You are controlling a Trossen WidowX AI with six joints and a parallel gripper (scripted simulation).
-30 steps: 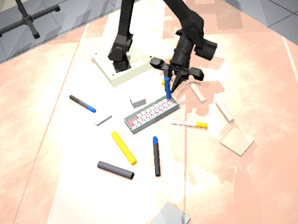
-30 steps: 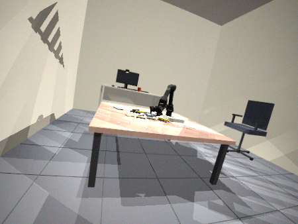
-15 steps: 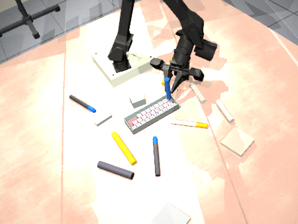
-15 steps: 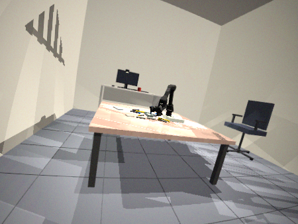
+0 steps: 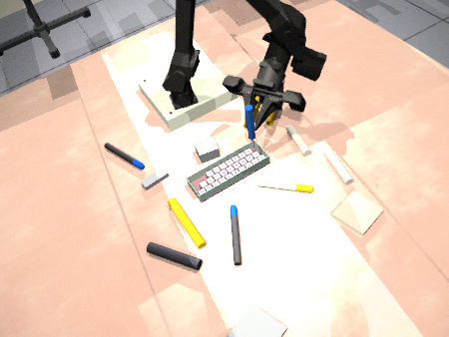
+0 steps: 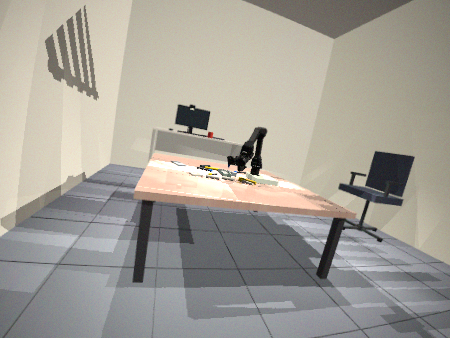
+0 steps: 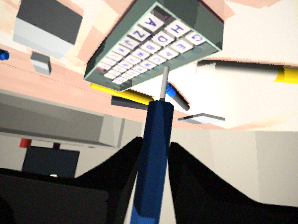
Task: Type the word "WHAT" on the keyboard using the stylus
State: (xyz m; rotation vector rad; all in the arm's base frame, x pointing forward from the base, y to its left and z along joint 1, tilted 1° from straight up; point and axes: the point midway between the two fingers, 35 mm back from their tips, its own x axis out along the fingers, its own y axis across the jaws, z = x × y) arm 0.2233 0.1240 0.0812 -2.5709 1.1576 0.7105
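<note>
The stylus, a blue rod (image 5: 249, 122) (image 7: 156, 155) with a thin pale tip, is held nearly upright. My gripper (image 5: 253, 126) (image 7: 155, 145) is shut on it. The keyboard (image 5: 234, 181) (image 7: 202, 17) is a long green-grey case with white lettered keys. In the top view the stylus's lower end is beside the case's far right corner. In the wrist view the tip overlaps the case's edge near the E, P and C keys, with A, H, D and G above. I cannot tell its height, or whether it touches anything.
A grey block (image 5: 207, 150) (image 7: 47, 25) and a smaller one (image 5: 155, 178) (image 7: 41, 63) are beside the keyboard. A yellow rod (image 5: 187, 222), black cylinder (image 5: 174, 255), blue-capped pen (image 5: 235, 234) and yellow-handled tool (image 5: 304, 188) lie around. White sticks (image 5: 297, 140) (image 5: 338, 167) lie right.
</note>
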